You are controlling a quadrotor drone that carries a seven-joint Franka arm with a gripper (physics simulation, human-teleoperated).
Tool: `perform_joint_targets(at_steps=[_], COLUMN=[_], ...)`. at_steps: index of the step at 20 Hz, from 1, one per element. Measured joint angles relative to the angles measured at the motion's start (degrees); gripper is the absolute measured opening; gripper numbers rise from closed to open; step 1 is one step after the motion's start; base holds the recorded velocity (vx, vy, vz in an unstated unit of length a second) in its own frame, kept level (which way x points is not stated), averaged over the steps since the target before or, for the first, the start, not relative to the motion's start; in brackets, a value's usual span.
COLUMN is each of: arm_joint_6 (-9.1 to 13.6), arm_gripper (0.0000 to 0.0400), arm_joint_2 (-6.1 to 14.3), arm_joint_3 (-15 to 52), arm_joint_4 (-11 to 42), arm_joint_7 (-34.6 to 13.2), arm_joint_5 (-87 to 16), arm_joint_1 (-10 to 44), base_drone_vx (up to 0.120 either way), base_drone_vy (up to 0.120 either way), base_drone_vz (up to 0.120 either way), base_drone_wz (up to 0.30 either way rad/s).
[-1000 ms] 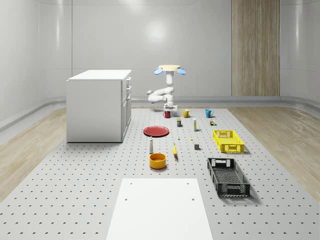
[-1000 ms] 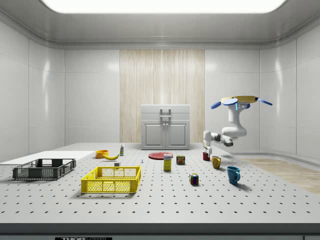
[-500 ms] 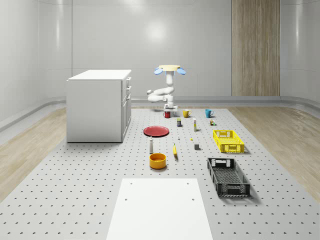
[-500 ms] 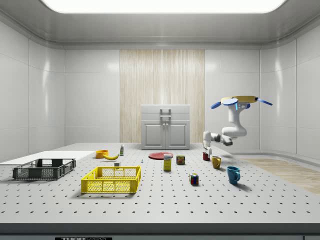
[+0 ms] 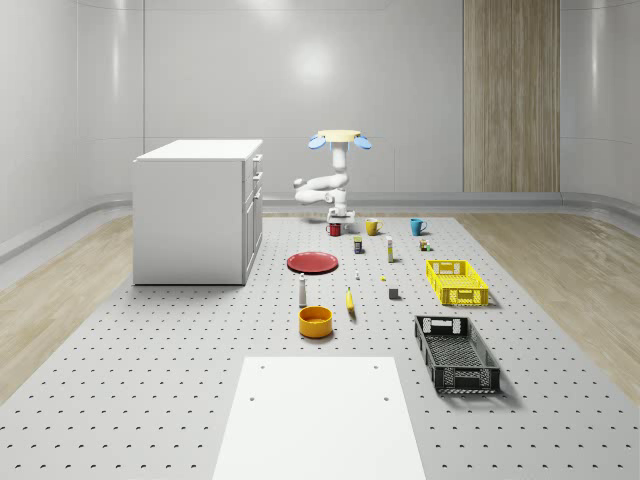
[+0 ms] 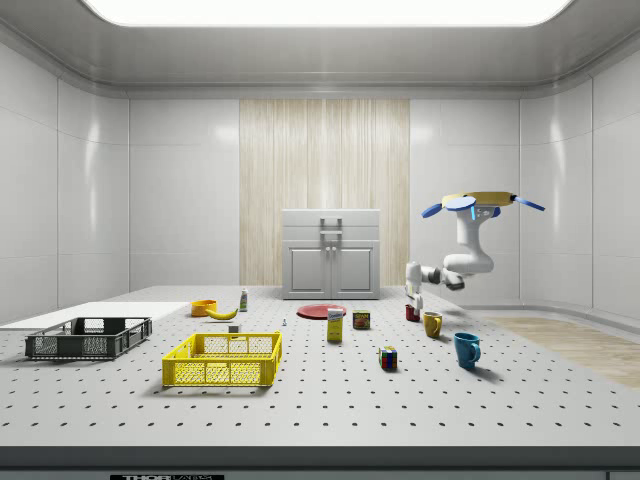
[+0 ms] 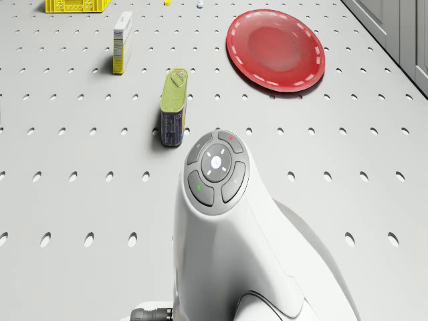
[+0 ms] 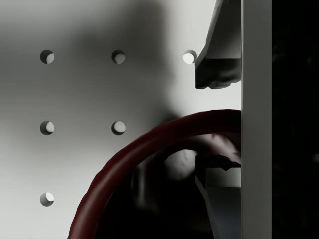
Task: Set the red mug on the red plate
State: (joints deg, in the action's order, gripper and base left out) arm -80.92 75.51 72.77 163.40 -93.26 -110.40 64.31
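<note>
Red mug (image 5: 334,229) stood on the perforated table (image 5: 200,380), directly beneath the claw (image 6: 410,302), which hung straight down over it. In the wrist view the claw (image 8: 215,124) was open: one fingertip (image 8: 219,67) lay outside the mug's (image 8: 149,149) rim and the other inside it, so the jaws straddled the wall without pressing it. The drone (image 5: 339,138) hovered above and just behind the claw, its white arm (image 7: 227,227) bent down toward the mug. The red plate (image 5: 313,262) lay on the table a little way from the claw, toward the white cabinet (image 5: 198,210). A yellow mug (image 5: 371,227) stood close beside the claw, a blue mug (image 5: 417,226) farther off.
</note>
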Motion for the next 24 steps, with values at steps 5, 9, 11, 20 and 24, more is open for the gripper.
perform_joint_targets(at_steps=[5,9,11,20,24], arm_joint_6=[-0.78,-0.58,-0.29,-0.76,-1.4], arm_gripper=[0.0119,0.0107,0.0104,0.01,0.01], arm_joint_2=[0.84,1.26,1.42,2.87,3.66], arm_joint_3=[0.23,2.13,3.62,6.86,7.3], arm_joint_4=[-0.09,0.19,0.38,0.62,0.61], arm_joint_7=[-0.22,-0.64,-0.93,-1.72,-1.91], arm_joint_5=[0.44,2.39,3.88,7.39,8.02], arm_joint_1=[0.28,0.61,0.83,1.57,1.76], base_drone_vx=[0.0,0.0,0.0,0.116,0.12], base_drone_vy=[0.0,0.0,0.0,-0.111,-0.04], base_drone_vz=[0.0,0.0,0.12,0.12,0.01], base_drone_wz=[0.0,0.0,0.0,0.0,0.0])
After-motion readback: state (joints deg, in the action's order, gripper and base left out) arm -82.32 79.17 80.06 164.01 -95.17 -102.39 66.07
